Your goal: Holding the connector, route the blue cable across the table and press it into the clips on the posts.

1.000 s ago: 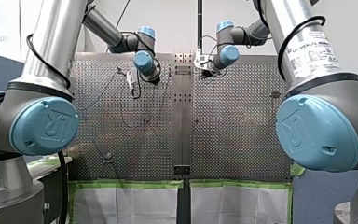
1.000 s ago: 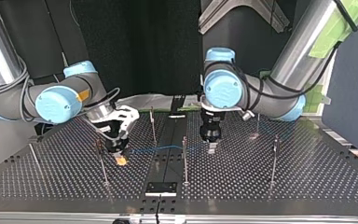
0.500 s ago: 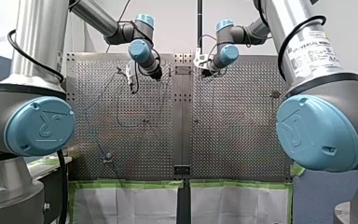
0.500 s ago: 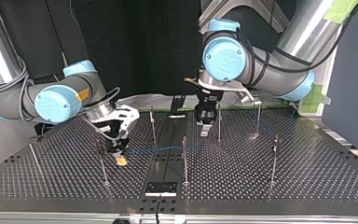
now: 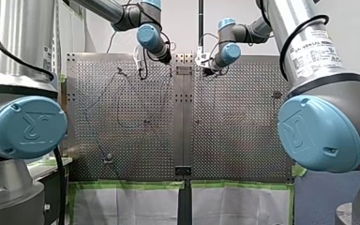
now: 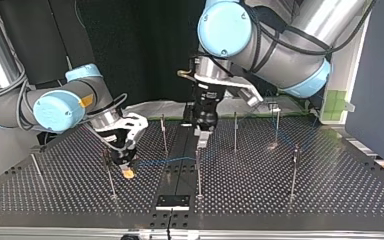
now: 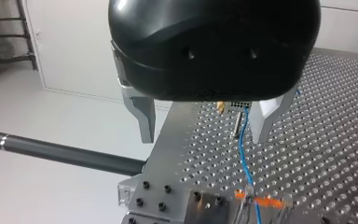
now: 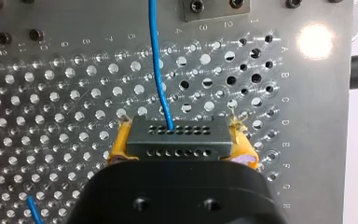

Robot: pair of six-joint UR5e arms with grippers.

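my right gripper (image 6: 126, 167) is clenched on the connector (image 8: 177, 140), the cable (image 8: 157, 60) runs out of it; my left gripper (image 7: 205, 134) hangs released above the table (image 7: 317, 158).

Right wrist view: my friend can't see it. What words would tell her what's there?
The right tool clamps a grey connector full of small holes between its yellow pads. A blue cable runs from the connector straight ahead over the holed metal table.
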